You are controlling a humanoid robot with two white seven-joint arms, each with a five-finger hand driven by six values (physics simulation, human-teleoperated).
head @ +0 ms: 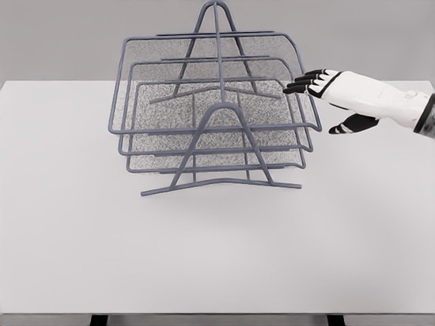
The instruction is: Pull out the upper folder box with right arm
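A grey wire folder rack (216, 146) with three stacked mesh trays stands on the white table (217, 258), in the centre at the back. The upper tray (204, 81) is the widest, its rim reaching to the right. My right hand (319, 92) comes in from the right edge, white with black fingertips (299, 85). Its fingers are extended and spread, reaching the right end of the upper tray's rim, with the thumb (350, 125) hanging below. It holds nothing. The left arm is out of view.
The rack's A-shaped frame (221, 146) stands in front of the trays, with a second one behind. The table's front edge (217, 314) runs along the bottom of the view.
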